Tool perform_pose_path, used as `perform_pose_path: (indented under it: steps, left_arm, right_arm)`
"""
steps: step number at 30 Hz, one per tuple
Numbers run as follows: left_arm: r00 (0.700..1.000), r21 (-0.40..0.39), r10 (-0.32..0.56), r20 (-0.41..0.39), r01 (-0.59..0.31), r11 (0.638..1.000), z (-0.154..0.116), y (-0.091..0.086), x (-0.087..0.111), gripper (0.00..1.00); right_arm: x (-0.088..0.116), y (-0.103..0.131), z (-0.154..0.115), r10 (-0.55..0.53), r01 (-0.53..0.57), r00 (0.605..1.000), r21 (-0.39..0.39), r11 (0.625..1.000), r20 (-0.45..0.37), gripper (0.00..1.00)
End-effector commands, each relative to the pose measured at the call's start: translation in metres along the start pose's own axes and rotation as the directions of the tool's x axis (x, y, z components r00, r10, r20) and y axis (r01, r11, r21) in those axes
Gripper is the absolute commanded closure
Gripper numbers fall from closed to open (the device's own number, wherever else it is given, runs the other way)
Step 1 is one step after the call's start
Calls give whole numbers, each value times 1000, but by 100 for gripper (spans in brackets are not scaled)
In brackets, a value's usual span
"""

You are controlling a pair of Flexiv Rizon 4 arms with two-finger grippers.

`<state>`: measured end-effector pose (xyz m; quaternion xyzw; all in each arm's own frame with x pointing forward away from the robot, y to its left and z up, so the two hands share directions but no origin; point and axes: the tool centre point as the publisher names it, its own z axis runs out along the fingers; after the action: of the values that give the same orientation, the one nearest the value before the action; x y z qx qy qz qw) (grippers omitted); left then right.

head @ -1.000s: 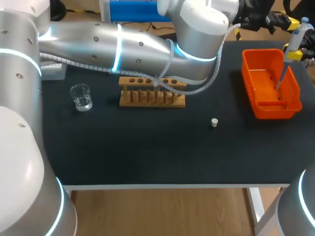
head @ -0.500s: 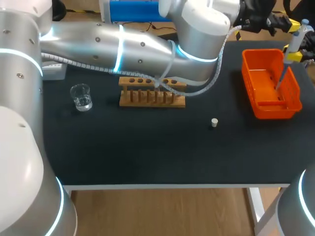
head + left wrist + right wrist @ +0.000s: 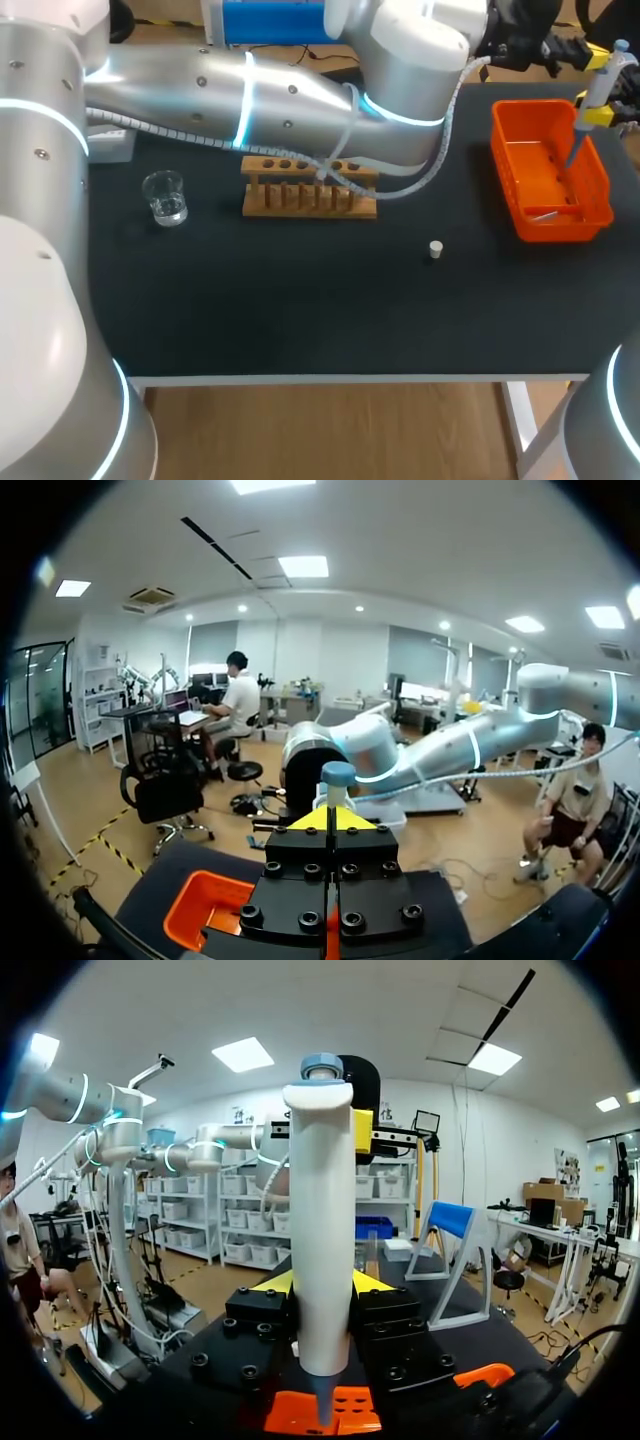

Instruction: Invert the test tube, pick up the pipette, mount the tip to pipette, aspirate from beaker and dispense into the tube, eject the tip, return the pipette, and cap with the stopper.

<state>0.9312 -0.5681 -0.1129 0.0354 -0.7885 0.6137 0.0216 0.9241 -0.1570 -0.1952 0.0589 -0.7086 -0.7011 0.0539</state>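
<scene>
The right tool (image 3: 322,1285) is clenched on the pipette (image 3: 322,1210), its yellow tips pressing the white body from both sides. It holds the pipette upright above the orange basket (image 3: 603,190) at the far right of the tabletop (image 3: 300,310), thin lower end pointing down into the basket. The left tool (image 3: 330,821), fingers closed together on nothing, sits just beside the pipette's blue top. The wooden rack (image 3: 309,190) stands mid-tabletop, the beaker (image 3: 164,196) to its left, the stopper (image 3: 435,249) alone nearer the front
</scene>
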Motion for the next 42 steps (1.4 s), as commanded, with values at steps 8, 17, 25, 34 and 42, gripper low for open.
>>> perform_pose_path:
  steps: [8, 17, 25, 34, 42]
  left_arm:
    - [999, -1, 5, 39, -5, 1000, -16, -13, 0, 2]
    - [1000, -27, 16, 16, -15, 1000, -36, -27, -1, 0]
    - [999, -63, 32, 1, -32, 998, -69, -37, 5, 0]
    - [999, -51, 33, -25, -35, 998, -108, -28, 19, 0]
    - [999, -22, 9, -45, -10, 1000, -142, -10, 34, 0]
  right_arm:
    - [-4, 14, 0, 1, -1, 1000, 3, 1000, -9, 100]
    - [-4, 14, 0, 1, -1, 1000, 3, 1000, -9, 100]
    - [-4, 14, 0, 1, -1, 1000, 3, 1000, -9, 100]
    - [-4, 14, 0, 1, -1, 1000, 3, 1000, -9, 100]
    - [-4, 14, 0, 1, -1, 1000, 3, 1000, -9, 100]
